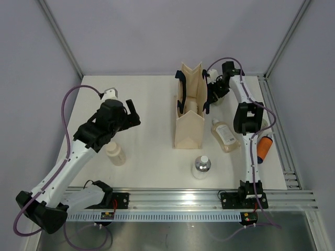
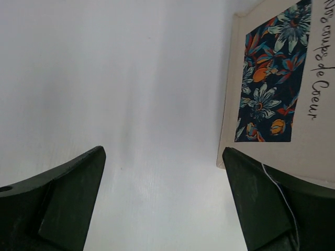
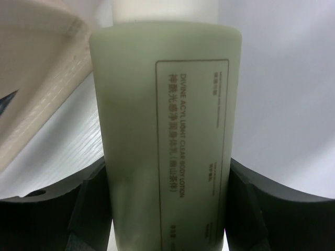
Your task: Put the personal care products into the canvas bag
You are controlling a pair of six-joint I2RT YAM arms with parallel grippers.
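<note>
The canvas bag stands upright mid-table, its mouth open, with a pale bottle showing inside. Its floral print shows in the left wrist view. My right gripper is just right of the bag's far end, shut on a pale green lotion bottle. The bag's edge lies to its left. My left gripper is open and empty, left of the bag above bare table. A cream bottle, a clear silver-capped bottle, an amber flask and an orange dark-capped bottle lie on the table.
The right arm's links stand over the orange bottle near the table's right edge. A metal rail runs along the near edge.
</note>
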